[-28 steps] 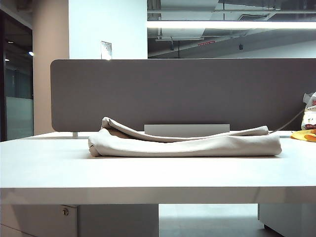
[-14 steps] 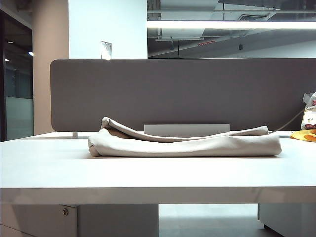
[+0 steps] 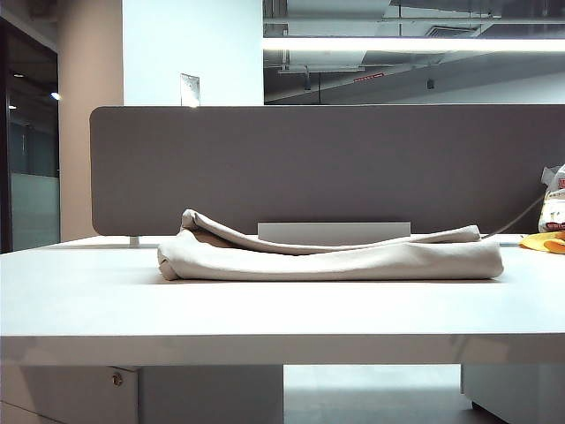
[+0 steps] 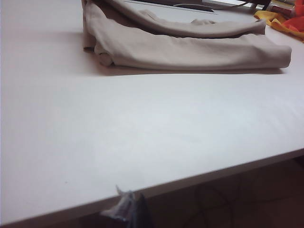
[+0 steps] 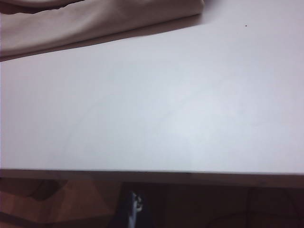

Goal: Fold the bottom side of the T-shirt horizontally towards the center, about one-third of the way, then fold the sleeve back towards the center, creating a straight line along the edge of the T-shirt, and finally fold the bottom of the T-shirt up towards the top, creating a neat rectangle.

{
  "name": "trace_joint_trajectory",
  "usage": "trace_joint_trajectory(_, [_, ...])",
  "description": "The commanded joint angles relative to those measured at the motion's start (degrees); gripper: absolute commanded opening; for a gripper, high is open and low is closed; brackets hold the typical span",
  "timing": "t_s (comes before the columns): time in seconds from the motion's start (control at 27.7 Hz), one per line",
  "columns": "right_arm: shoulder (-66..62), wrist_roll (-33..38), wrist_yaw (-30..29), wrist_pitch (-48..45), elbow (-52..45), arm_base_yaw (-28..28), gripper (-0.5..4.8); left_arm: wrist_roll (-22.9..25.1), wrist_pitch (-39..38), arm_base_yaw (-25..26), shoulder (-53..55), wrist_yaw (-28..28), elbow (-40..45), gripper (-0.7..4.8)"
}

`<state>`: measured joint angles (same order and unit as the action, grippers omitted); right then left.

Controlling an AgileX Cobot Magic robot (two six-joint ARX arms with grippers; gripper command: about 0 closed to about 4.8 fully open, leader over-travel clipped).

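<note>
The T-shirt point(image 3: 331, 256) lies folded and lumpy on the table point(image 3: 265, 318), far ahead of both grippers. The left gripper point(image 4: 129, 209) and right gripper point(image 5: 135, 206) wait, jaws together, higher than the table's near edge. Shut jaws could shove the cloth and mess the folds.

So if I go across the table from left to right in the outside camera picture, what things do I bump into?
Bare white table → folded beige T-shirt → yellow-orange thing at the right edge. No gripper shows in this view.
</note>
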<state>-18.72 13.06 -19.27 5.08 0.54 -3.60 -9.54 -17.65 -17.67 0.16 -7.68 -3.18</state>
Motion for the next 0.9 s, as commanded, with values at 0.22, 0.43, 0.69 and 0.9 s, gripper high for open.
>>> trace_joint_trajectory(0.22, [0.11, 0.26, -0.13, -0.61, -0.24, -0.02, -0.01, 13.81, 1.29, 1.16, 0.0, 7.85, 0.17, -0.04])
trace_joint_trajectory(0.43, [0.11, 0.26, -0.13, -0.61, -0.24, -0.04, -0.01, 13.62, 4.72, 14.23, 0.0, 0.0, 0.2, -0.04])
trace_joint_trajectory(0.69, [0.11, 0.26, -0.13, -0.61, -0.24, -0.04, -0.01, 13.62, 5.14, 25.88, 0.02, -8.02, 0.85, -0.04])
trace_joint_trajectory(0.9, [0.13, 0.26, -0.13, -0.61, -0.24, -0.04, -0.01, 12.5, 9.01, 26.14, 0.02, -7.63, 2.78, -0.04])
